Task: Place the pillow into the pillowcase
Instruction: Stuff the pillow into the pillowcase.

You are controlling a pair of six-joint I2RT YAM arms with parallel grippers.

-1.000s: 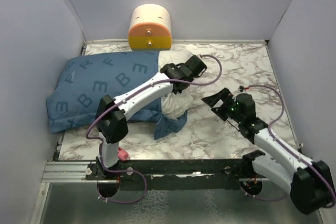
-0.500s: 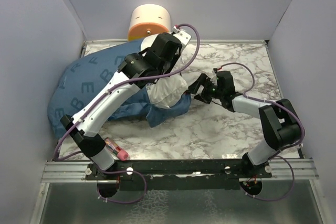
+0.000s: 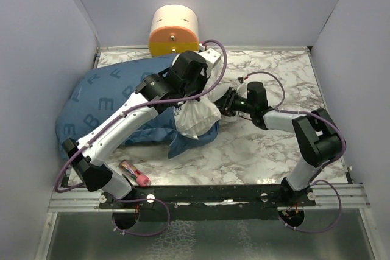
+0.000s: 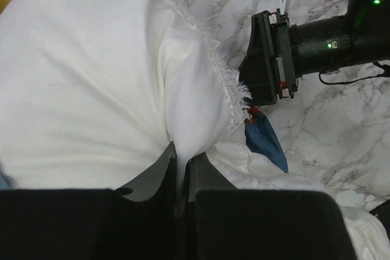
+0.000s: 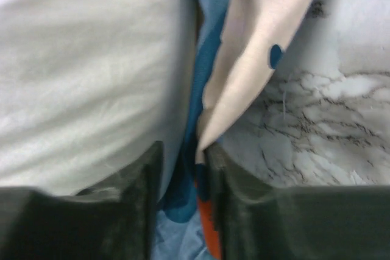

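Pillow point(image 3: 196, 117): most of it is hidden inside the pillowcase point(image 3: 97, 98). Only one white end can be seen at the mouth of the pillowcase.
Where: the bundle is laid on the marble table point(image 3: 274, 71), at 9 o'clock from the table's middle. The white end is found near the middle.
Long way: the bundle is stretched from 9 o'clock to 3 o'clock in the top view. The white end is pointed toward 3 o'clock.
Left claw point(image 4: 181, 158): it is squeezed tight on a pinch of white pillow cloth.
Right claw point(image 5: 183, 162): it is nearly closed, and the blue edge of the pillowcase is caught between its fingers.
Count: one pillow, one pillowcase, one cream-and-orange cylinder point(image 3: 174, 30) at 12 o'clock, and two claws.
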